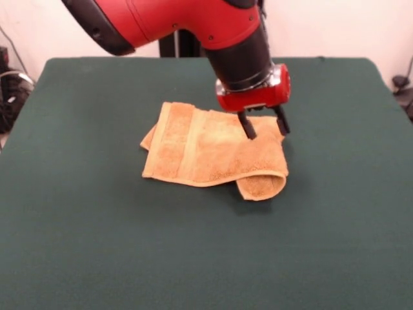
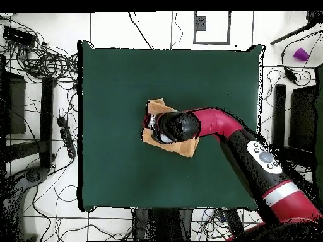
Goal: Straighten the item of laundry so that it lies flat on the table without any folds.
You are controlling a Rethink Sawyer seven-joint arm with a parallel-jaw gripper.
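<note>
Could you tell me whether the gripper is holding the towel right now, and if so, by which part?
Nothing is held: the gripper is open over the folded towel's far corner.

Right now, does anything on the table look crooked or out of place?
Yes. The towel is folded over on itself and lies askew on the table; a rounded flap pokes out under its near edge, another corner at the left side. The open gripper hovers above its far corner.

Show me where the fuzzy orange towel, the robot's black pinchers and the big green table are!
Orange-tan terry towel (image 1: 206, 152): front view, middle of its folded top layer.
Red-and-black gripper (image 1: 266, 129): front view, between its two black fingertips, spread apart.
Dark green cloth-covered table (image 1: 97, 245): front view, bare near-left surface.
</note>
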